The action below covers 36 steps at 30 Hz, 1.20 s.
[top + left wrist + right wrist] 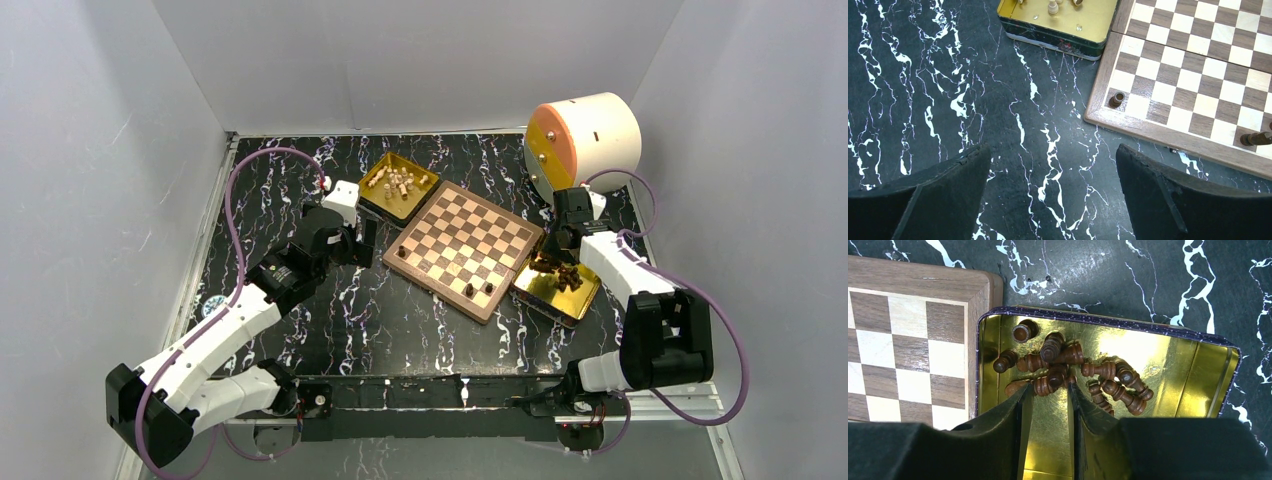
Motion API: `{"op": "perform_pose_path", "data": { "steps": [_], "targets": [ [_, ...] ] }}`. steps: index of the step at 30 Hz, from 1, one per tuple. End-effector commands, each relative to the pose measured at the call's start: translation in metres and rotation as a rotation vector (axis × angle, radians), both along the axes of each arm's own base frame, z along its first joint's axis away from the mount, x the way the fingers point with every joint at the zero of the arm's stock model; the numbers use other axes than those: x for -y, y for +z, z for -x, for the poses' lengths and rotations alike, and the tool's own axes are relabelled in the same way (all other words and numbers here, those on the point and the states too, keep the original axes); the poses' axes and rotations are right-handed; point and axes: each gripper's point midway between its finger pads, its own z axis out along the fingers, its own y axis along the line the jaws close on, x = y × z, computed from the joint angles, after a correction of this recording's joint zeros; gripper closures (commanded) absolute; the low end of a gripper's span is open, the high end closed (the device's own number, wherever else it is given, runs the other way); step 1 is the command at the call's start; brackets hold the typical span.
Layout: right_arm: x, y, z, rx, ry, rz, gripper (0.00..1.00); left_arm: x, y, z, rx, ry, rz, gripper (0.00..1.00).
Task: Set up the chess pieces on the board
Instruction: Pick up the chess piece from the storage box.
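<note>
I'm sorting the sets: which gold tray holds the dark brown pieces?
The right-hand tray, under the right gripper beside the board, holds the dark brown pieces; the left-hand tray holds pale cream pieces.

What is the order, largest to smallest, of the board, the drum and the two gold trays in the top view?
1. Board
2. Drum, close behind; it stands taller, so nearer the camera.
3. Left tray and right tray: alike; the right one is partly hidden.
</note>
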Motion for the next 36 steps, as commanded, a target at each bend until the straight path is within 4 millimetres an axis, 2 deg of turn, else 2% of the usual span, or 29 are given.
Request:
{"op": "perform_pose_path", "data": {
  "steps": [1, 22, 36],
  "targets": [
    [0.005, 0.002, -0.010, 0.036, -0.018, 0.006, 0.61, -0.001, 0.012, 0.000, 0.044, 0.003, 0.016, 0.08],
    [0.002, -0.012, -0.008, 0.004, 0.007, -0.002, 0.68, -0.005, 0.014, 0.000, 0.056, 0.016, 0.009, 0.08],
    [0.003, -0.012, 0.000, -0.032, 0.018, 0.002, 0.65, -0.004, 0.013, 0.000, 0.053, 0.013, 0.008, 0.08]
  ]
}}
